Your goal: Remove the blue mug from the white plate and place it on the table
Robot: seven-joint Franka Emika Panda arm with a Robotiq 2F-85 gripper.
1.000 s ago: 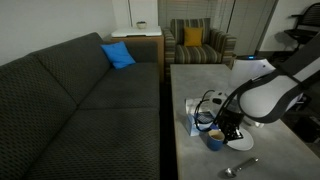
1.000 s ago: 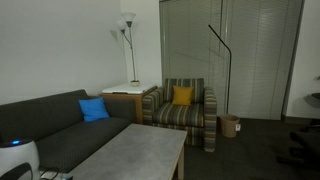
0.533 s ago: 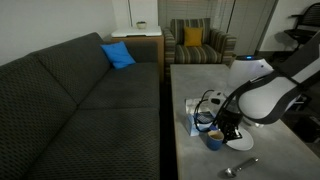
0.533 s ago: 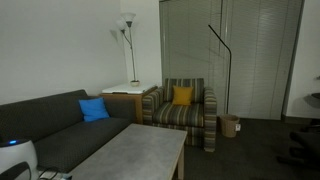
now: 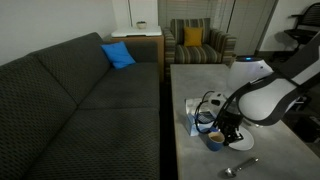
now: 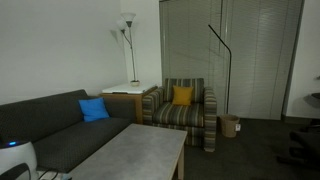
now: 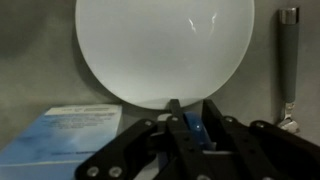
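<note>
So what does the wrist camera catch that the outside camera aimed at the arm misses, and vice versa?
Only the wrist view: the white plate's bare top and the gripper's fingers around the blue mug's handle. Only the exterior view: the whole arm, sofa and armchair. Both: plate, mug, the white and blue box, the spoon.

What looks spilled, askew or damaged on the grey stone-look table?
Nothing stands out. The small dark blue mug is upright at the gripper, the round white plate is bare and clean, and no spill shows.
</note>
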